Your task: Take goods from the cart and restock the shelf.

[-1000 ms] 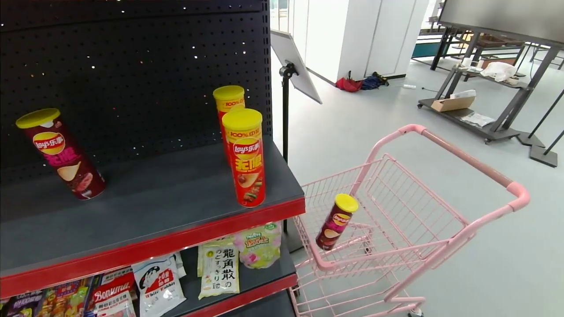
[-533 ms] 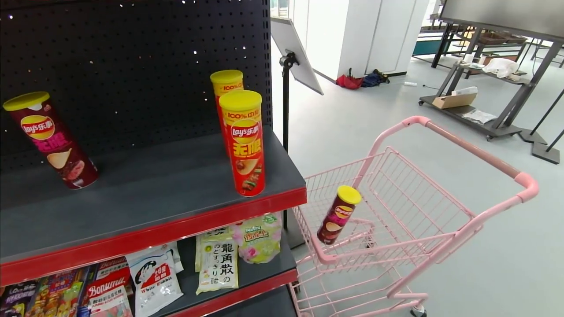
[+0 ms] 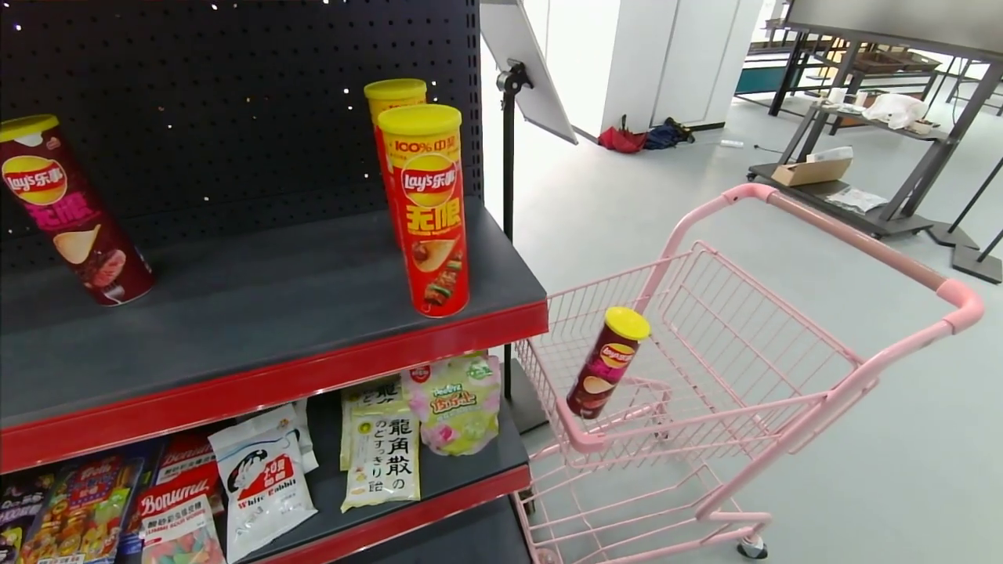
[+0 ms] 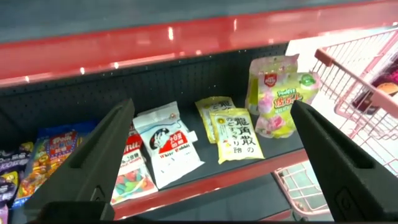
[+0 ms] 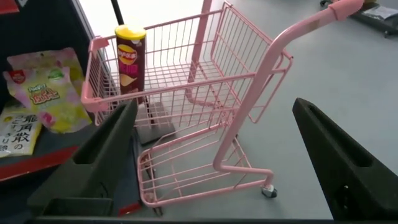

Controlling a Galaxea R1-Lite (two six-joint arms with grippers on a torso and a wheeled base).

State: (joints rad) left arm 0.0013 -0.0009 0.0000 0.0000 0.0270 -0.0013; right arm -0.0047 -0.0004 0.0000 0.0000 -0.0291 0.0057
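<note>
Cart and maroon can stay put, only the camera shifted; left fingers and right fingers gape empty.

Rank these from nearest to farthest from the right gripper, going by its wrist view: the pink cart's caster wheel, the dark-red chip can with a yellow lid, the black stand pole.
From the right gripper:
1. Caster wheel, on the floor at the near corner of the pink cart.
2. Dark-red chip can, upright at the cart's far end.
3. Black stand pole, behind the cart.
</note>
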